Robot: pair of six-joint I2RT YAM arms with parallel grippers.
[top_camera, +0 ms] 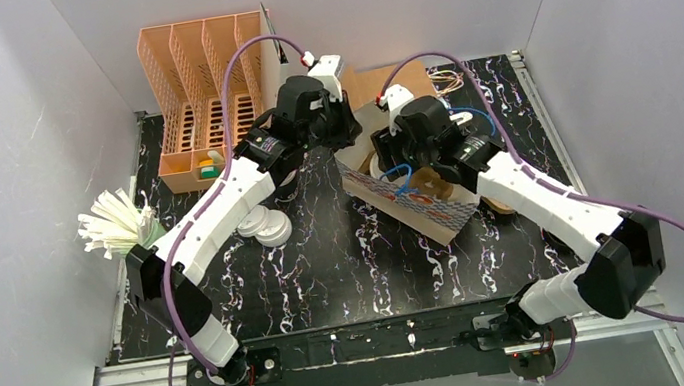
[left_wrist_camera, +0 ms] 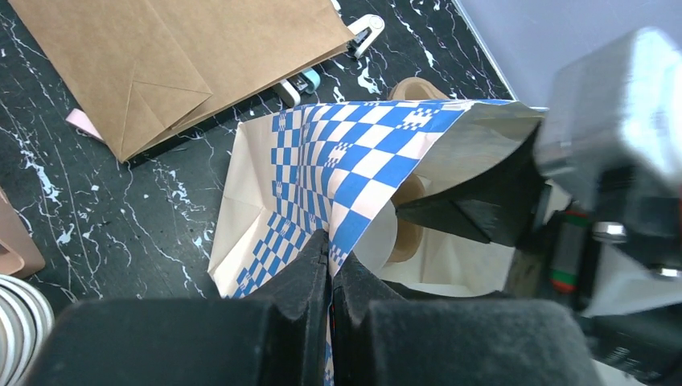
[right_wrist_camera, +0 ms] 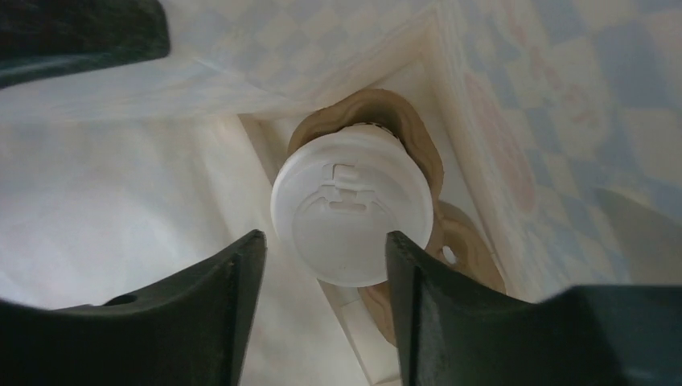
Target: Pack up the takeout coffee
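Observation:
A white paper bag with blue checks stands open at mid-table. My left gripper is shut on the bag's far rim and holds the mouth open; in the top view it sits at the bag's back left. My right gripper is open, inside the bag. Below it a white cup with a round white lid sits in the brown pulp tray on the bag's floor. The fingers stand on either side of the lid. The left wrist view shows part of the lid.
A flat brown paper bag lies behind the checked bag. Loose white lids lie left of centre. A green cup of white straws stands at the left edge. An orange organizer stands at the back left.

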